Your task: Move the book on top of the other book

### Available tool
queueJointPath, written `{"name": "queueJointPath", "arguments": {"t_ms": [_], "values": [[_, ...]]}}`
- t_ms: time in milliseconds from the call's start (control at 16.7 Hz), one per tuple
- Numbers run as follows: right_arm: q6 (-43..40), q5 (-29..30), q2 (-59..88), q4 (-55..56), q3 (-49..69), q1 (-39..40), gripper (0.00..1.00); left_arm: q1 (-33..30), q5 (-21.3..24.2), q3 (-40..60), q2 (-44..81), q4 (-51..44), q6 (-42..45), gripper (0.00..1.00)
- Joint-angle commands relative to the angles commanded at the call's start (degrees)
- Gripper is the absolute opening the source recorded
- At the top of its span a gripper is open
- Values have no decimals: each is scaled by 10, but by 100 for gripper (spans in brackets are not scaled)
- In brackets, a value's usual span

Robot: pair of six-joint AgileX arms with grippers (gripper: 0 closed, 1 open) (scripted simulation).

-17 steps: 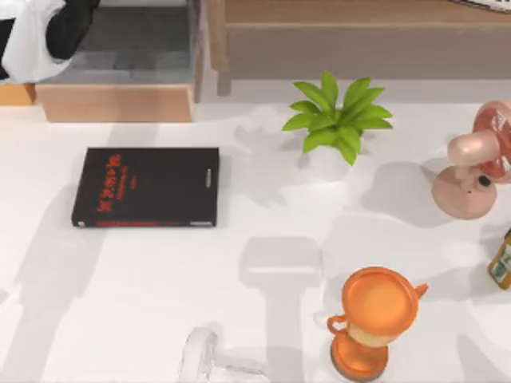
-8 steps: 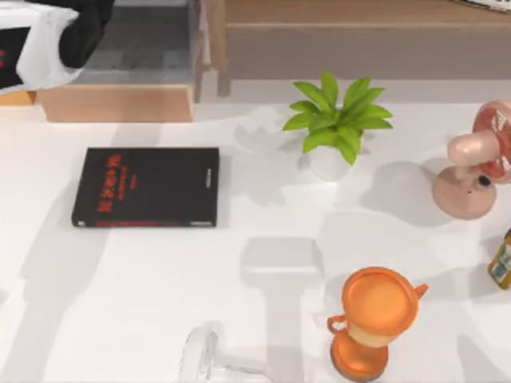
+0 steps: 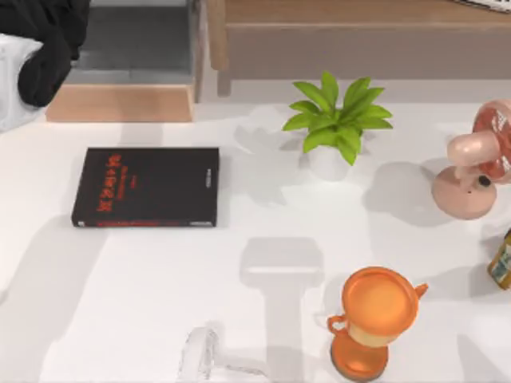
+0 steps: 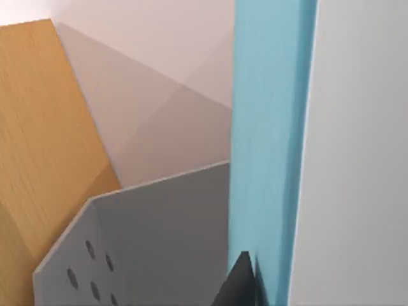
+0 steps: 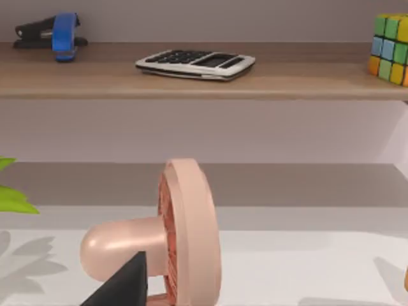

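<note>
Two books matter here, and we see them in different views. The black book (image 3: 146, 187) lies flat on the white table (image 3: 160, 319) at the left side of the top view, red lettering up, nothing on it yet. The teal-blue book (image 4: 271, 146) runs upright through our left wrist view with a pale face beside it, a dark fingertip (image 4: 239, 280) touching its lower edge — so we judge the left gripper is clenched on it, though the second finger is hidden.

From above, our left arm (image 3: 40, 48) sits at the far left corner, over the wooden drawer unit (image 3: 120, 102).

To do this step well, we should carry the book clear of the drawer, turn it flat, and square it over the black cover before letting go.

Our right arm is parked; its wrist view looks past the pink fan (image 5: 172, 242) to a shelf (image 5: 204, 80) — whether its fingers are apart we cannot tell.
</note>
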Motion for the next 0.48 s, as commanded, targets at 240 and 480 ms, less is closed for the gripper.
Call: {"name": "queueJointPath", "arguments": {"t_ms": [240,480], "values": [[0,0,0,0,0,0,100,-28,-33,-114,-96,8,159,0],[0,0,0,0,0,0,100,-59,-54,-226,-142,-4,322,0]]}}
